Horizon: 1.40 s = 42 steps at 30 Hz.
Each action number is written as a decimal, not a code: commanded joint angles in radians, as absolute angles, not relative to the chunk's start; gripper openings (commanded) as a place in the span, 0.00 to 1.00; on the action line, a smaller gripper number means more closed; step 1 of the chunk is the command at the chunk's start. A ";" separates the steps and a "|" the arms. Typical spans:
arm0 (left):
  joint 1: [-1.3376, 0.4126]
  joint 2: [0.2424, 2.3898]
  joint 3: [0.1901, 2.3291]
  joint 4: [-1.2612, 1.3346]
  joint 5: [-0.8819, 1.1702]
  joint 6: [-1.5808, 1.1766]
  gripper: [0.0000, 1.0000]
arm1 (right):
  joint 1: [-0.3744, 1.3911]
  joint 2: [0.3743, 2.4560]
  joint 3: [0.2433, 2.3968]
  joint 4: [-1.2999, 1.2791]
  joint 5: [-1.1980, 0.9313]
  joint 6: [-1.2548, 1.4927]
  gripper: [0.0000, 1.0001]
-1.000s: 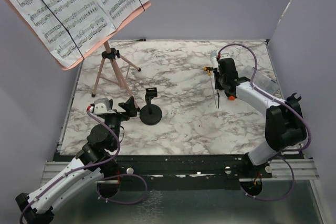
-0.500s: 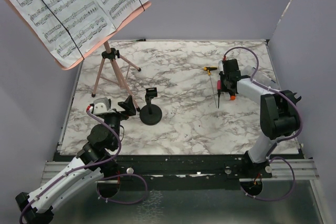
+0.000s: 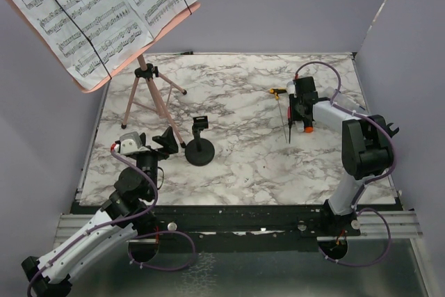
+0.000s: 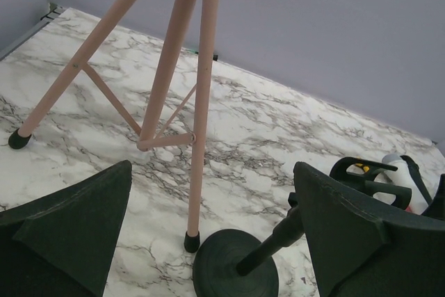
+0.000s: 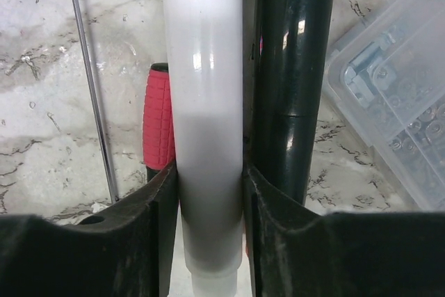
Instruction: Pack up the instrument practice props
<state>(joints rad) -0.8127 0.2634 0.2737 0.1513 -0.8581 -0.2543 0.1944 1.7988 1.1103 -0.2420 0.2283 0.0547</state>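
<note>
Right jaws: the right gripper (image 5: pixel 208 193) is closed across the white mic (image 5: pixel 205 67). Both fingers touch its sides and no gap shows.
Left jaws: the left gripper (image 4: pixel 212 193) is spread wide and holds nothing.
Mic place: at the far right of the table (image 3: pixel 236 165), under the right gripper, where it seems to lie flat.
Neighbours: the black mic (image 5: pixel 288 67) is just beside it on the box (image 5: pixel 396 67) side. The red screwdriver (image 5: pixel 158 116) is on the other side.
Mic axis: it runs straight out from the jaws, in line with the fingers and parallel to the black mic, so the grip crosses the barrel.
Mic pointing: away from the wrist. I cannot tell which end is the head.
Nearer arm: the right, by far. The left is well apart from it.
Left side: the holder (image 4: pixel 233 273) stands ahead between the open fingers, closer to the right one. A foot of the stand (image 3: pixel 149 95) is just beside its base.
Next move, judged: let go of the white mic and leave it on the table. The black mic is close enough that it may get nudged.
</note>
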 commanded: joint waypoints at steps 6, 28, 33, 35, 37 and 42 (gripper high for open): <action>-0.811 0.240 0.256 0.154 -0.900 -0.272 0.99 | 0.184 1.785 1.122 -0.279 0.176 0.112 0.50; -0.811 0.351 0.264 0.182 -0.849 -0.241 0.99 | 0.215 1.383 1.014 -0.200 -0.239 0.046 0.85; -0.811 0.382 0.263 0.188 -0.824 -0.232 0.99 | 0.275 1.318 1.011 -0.137 -0.386 0.010 0.89; -0.811 0.388 0.269 0.189 -0.811 -0.216 0.99 | 0.314 1.304 1.020 -0.124 -0.421 -0.006 0.89; -0.811 0.393 0.276 0.183 -0.798 -0.198 0.99 | 0.361 1.297 1.029 -0.108 -0.458 -0.033 0.89; -0.811 0.398 0.316 0.139 -0.790 -0.169 0.99 | 0.454 1.315 1.046 -0.031 -0.617 -0.034 0.90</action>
<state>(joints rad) -0.8127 0.3935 0.2710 0.1692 -0.8230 -0.2108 0.3996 1.3102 1.0195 -0.1101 -0.4400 -0.0090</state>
